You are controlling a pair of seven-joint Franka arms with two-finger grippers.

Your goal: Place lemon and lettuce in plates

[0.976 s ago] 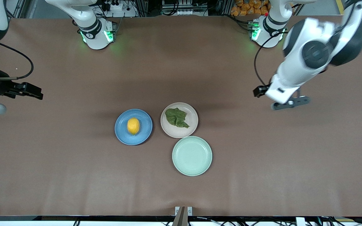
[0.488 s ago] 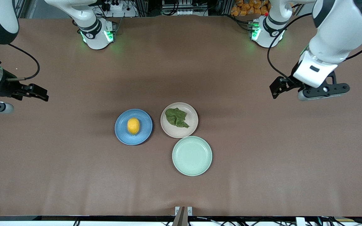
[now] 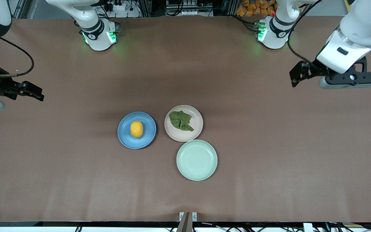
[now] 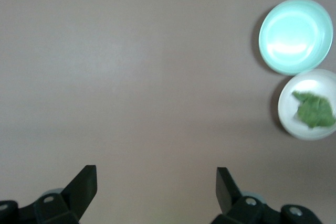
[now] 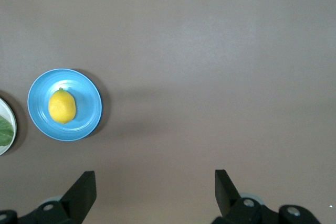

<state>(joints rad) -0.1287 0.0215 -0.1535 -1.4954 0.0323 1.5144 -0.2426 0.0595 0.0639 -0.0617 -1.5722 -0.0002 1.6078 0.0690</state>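
Note:
The yellow lemon (image 3: 136,129) lies in the middle of the blue plate (image 3: 147,137). Beside it, toward the left arm's end, the dark green lettuce (image 3: 180,120) rests flat in the beige-pink plate (image 3: 195,129). My left gripper (image 3: 296,78) hangs open and empty over bare table near the left arm's end, well away from the plates. My right gripper (image 3: 34,92) hangs open and empty over the right arm's end. The left wrist view shows the open left gripper (image 4: 156,182) and the lettuce (image 4: 314,111). The right wrist view shows the open right gripper (image 5: 155,182) and the lemon (image 5: 62,106).
A pale mint-green plate (image 3: 196,160) with nothing in it sits nearer the front camera, touching the beige-pink plate's rim. The brown table cover (image 3: 269,167) stretches out around the plates. The arm bases (image 3: 100,35) stand along the table's edge farthest from the camera.
The left arm has swung away from the plates toward its own end of the table. The right gripper shifted only slightly. Lemon and lettuce have not moved.

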